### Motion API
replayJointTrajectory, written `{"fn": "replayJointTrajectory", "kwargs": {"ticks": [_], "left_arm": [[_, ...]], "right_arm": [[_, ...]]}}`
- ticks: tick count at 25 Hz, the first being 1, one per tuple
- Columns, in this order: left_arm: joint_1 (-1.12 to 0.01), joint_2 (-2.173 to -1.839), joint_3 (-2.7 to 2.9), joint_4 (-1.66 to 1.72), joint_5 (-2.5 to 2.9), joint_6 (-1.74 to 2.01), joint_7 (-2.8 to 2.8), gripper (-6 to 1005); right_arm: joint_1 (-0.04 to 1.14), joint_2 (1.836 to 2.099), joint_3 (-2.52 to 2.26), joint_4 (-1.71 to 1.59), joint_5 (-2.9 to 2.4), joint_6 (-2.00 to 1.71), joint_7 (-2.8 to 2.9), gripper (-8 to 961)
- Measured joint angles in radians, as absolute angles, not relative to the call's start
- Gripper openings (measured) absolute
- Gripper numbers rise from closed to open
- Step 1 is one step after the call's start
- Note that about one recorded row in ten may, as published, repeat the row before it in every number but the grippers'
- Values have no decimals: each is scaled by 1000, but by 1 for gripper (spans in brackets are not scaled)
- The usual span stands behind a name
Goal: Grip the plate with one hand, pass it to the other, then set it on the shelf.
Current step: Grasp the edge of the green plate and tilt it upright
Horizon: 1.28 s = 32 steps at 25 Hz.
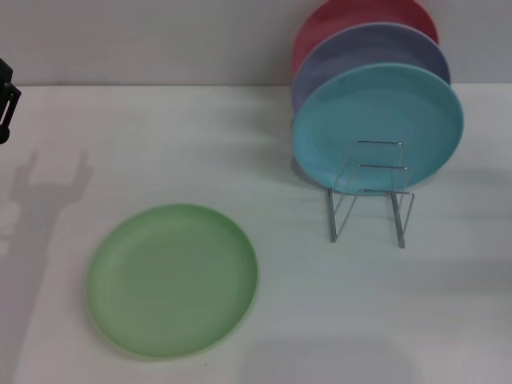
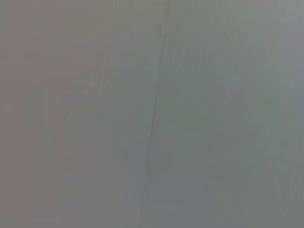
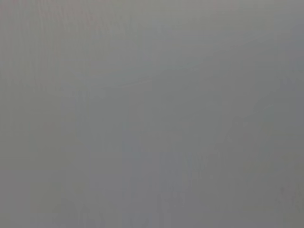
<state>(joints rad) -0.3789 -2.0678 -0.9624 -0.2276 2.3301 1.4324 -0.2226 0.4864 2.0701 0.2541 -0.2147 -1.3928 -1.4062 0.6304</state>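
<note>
The light green plate (image 1: 173, 278) lies flat on the white table, left of the middle and toward the front. The shelf (image 1: 370, 194), a thin silver wire rack, stands to its right and holds other plates upright in its rear slots, while its front loops hold nothing. A dark part of my left gripper (image 1: 6, 102) shows at the far left edge, well back from the plate and touching nothing. My right gripper is out of view. Both wrist views show only a plain grey surface.
In the rack stand a teal-blue plate (image 1: 378, 126), a lavender plate (image 1: 364, 50) behind it and a red plate (image 1: 352, 18) at the back. A grey wall runs behind the table (image 1: 200, 144). My left arm's shadow (image 1: 44, 192) falls on the table.
</note>
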Motion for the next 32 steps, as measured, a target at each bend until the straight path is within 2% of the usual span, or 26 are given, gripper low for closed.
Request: {"fn": "replayJointTrajectory", "kwargs": {"ticks": [23,26,32], "left_arm": [[-384,-2064,-986,-253,2330,1389,-222,831],[-391,-2050,-1026,-309,2333,1288,-222,831],[-385,-1967,-1074,-530,2352,953,-221,830]], "right_arm": [[480,2070,251,-215,-1400,-1403,593,594],[479,2072,251,-212,-1400,-1403,572,595],[479,2073,254,-210,-1398,-1403,567,595]]}}
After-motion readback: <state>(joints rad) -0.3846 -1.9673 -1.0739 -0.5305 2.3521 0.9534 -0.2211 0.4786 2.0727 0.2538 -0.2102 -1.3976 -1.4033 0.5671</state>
